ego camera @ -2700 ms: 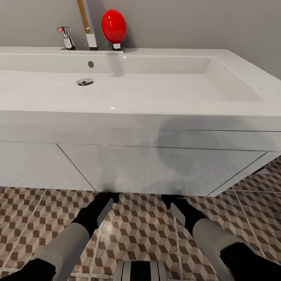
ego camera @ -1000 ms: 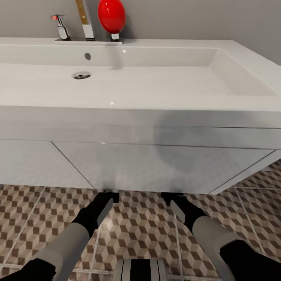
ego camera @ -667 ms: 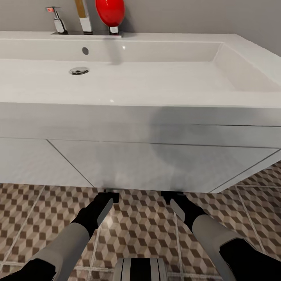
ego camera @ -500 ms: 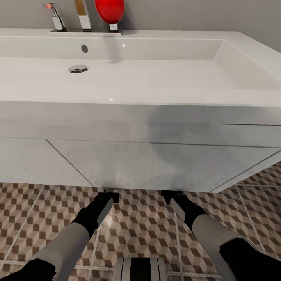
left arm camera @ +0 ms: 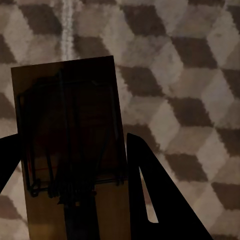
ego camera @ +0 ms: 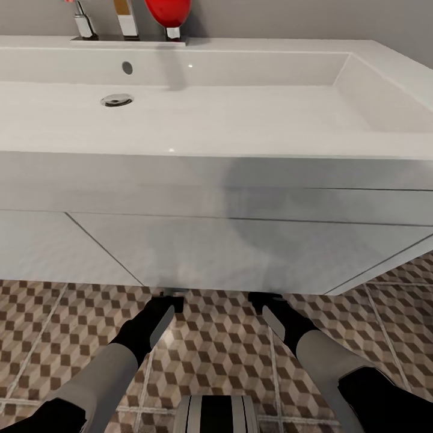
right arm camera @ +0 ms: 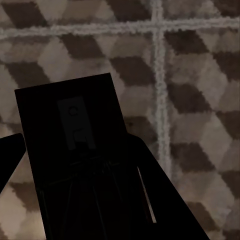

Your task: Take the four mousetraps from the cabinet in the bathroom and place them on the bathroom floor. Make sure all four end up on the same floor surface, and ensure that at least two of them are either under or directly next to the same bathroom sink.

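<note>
Two mousetraps, left gripper (left arm camera: 70, 170) clamping one (left arm camera: 70, 145), right gripper (right arm camera: 75, 170) clamping another (right arm camera: 75, 150)

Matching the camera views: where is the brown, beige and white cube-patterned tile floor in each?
Head view: cube-patterned floor along the bottom, below the white vanity.
Left wrist view: behind the tan wooden mousetrap.
Right wrist view: behind the shadowed mousetrap.
Shared landmark: pale grout lines.

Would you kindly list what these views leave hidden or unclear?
- Head view: both gripper tips hidden under the white wall-hung vanity.
- Right wrist view: the flat rectangular mousetrap between the right gripper fingers is in shadow, wire unreadable.
- Left wrist view: the tan wooden mousetrap is cut off by the edge.
</note>
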